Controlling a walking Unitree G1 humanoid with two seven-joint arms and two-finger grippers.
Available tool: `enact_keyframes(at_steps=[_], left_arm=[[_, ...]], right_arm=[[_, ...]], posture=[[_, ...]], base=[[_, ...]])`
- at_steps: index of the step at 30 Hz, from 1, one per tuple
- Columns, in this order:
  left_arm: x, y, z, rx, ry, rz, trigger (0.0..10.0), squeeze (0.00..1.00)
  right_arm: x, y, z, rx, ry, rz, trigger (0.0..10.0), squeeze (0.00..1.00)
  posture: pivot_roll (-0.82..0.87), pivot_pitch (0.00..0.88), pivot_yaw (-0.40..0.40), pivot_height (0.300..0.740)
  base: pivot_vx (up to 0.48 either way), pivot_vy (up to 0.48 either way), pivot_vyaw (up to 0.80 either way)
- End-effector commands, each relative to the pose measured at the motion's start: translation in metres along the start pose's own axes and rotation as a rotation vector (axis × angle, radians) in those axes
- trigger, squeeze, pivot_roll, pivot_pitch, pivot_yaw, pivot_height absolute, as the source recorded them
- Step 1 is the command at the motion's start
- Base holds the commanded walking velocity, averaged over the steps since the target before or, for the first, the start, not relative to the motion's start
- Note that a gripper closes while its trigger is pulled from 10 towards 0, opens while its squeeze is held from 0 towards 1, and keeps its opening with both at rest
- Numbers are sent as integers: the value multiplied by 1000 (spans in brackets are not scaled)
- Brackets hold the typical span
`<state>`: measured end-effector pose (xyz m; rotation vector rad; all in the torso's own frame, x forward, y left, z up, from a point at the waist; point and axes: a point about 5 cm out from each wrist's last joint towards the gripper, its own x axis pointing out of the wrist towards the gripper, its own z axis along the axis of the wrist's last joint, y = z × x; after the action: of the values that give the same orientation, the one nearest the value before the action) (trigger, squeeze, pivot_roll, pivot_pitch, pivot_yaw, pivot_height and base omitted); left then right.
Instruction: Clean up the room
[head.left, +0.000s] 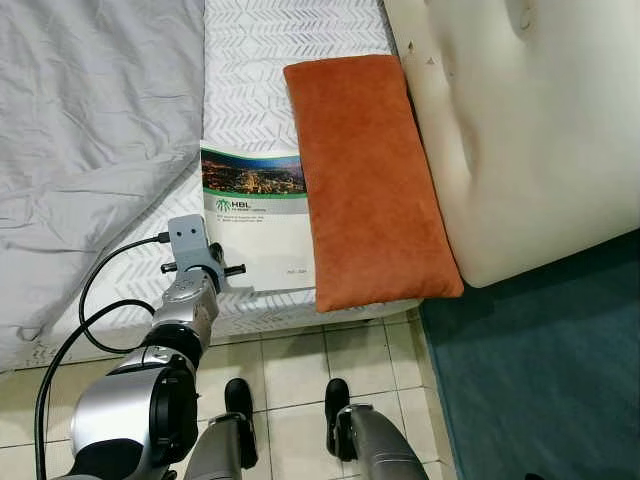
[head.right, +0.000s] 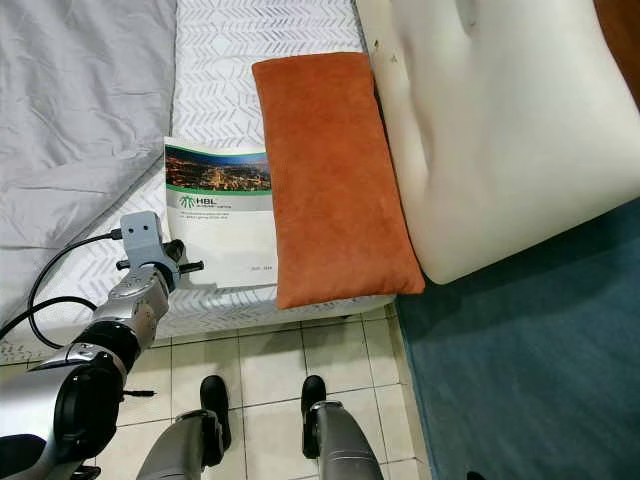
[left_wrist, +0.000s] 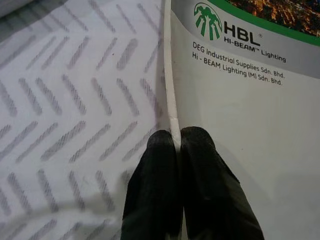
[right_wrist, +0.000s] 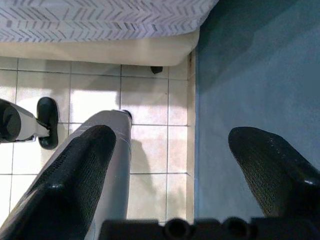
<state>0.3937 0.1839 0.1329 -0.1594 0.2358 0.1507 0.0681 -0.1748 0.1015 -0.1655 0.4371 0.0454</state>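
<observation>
Left hand (left_wrist: 178, 136) closed on booklet (left_wrist: 240, 125) edge

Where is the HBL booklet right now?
The HBL booklet lies on the bed, touching the orange pillow's left side, the left gripper at its edge.

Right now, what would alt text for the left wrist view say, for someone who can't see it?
The left gripper has its two black fingers pressed together at the edge of a white HBL lighting brochure, which lies on a bedsheet patterned with grey chevrons.
</observation>
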Motion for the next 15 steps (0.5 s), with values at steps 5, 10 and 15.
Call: enact_keyframes(at_steps=[5,10,15], left_arm=[[-3,-3,-18,-32,62,-3,10000,0],[-4,-7,-23,-47,78,-9,10000,863],[-3,-5,-19,-10,66,-6,10000,914]], right_arm=[[-6,0,-8,0,52,-11,10000,0],[-6,0,-7,-4,50,-7,10000,0],[-5,-1,-8,-6,50,-9,10000,0]], posture=[[-454,556,-105,740],[-464,554,-112,740],[-460,548,-108,740]], base=[[0,0,0],[0,0,0],[0,0,0]])
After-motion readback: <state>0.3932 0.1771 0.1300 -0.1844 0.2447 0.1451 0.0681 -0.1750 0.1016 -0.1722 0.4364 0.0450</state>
